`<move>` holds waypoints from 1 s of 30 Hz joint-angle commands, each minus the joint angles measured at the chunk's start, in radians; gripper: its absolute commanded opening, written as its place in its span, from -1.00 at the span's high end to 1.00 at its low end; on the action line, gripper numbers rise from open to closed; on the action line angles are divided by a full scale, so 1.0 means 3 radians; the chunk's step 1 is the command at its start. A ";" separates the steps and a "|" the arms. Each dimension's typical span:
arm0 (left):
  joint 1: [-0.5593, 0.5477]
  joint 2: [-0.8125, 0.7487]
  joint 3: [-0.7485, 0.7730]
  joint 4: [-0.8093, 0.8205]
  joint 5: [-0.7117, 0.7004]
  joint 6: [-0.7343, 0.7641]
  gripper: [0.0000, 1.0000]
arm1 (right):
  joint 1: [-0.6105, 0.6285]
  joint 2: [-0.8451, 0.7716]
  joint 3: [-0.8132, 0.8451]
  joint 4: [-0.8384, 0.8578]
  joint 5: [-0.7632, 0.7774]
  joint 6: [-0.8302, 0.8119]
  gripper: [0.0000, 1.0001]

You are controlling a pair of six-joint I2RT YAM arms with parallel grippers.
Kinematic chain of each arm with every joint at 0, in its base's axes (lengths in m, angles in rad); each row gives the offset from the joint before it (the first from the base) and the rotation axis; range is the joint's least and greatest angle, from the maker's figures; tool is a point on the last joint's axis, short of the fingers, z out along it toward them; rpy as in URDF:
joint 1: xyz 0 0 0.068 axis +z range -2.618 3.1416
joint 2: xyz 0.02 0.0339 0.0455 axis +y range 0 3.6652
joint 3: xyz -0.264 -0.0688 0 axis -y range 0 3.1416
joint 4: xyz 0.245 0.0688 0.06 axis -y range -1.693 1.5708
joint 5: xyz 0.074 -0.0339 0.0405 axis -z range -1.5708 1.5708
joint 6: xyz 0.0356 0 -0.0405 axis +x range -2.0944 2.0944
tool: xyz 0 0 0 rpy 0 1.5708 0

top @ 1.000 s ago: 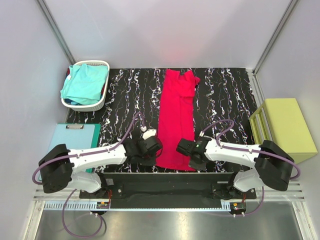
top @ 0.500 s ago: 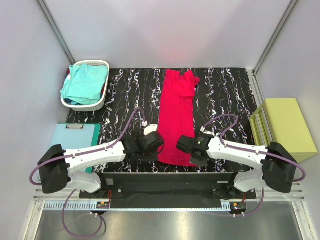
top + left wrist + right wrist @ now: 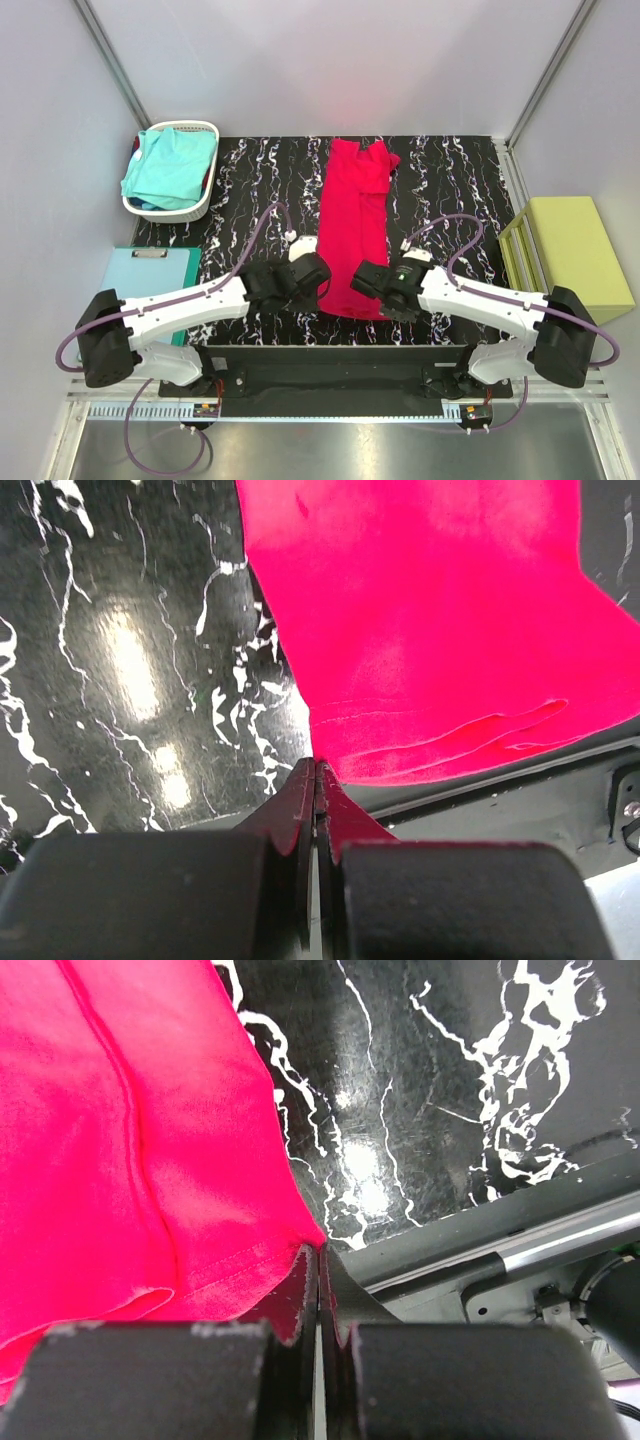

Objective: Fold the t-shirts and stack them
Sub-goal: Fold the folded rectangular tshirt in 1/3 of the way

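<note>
The crimson-red t-shirt (image 3: 355, 225) lies as a long narrow strip down the middle of the black marbled table (image 3: 450, 190). My left gripper (image 3: 318, 285) is shut on the shirt's near left hem corner (image 3: 330, 765). My right gripper (image 3: 362, 290) is shut on the near right hem corner (image 3: 295, 1235). Both corners are lifted off the table and the near hem sags between them. The turquoise t-shirt (image 3: 170, 165) lies bunched in the white basket (image 3: 205, 200) at the far left.
A light-blue clipboard mat (image 3: 150, 275) lies left of the table. A yellow-green block (image 3: 570, 255) stands at the right. The table's near edge rail (image 3: 520, 1245) runs just below both grippers. White walls enclose the back and sides.
Both grippers have moved away from the near edge toward the far side, carrying the red shirt's near hem with them, so the visible strip is shorter at its near end.
</note>
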 commanded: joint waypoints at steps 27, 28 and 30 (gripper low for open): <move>0.0789 0.0661 0.1075 0.0074 -0.0138 0.0791 1.00 | -0.0996 0.0213 0.0859 0.0194 0.0625 -0.1227 1.00; 0.0799 0.0742 0.1106 0.0094 -0.0127 0.0816 1.00 | -0.1016 0.0289 0.0885 0.0240 0.0604 -0.1324 1.00; 0.0850 0.0875 0.1209 0.0109 -0.0082 0.0862 1.00 | -0.1088 0.0361 0.0982 0.0306 0.0579 -0.1381 1.00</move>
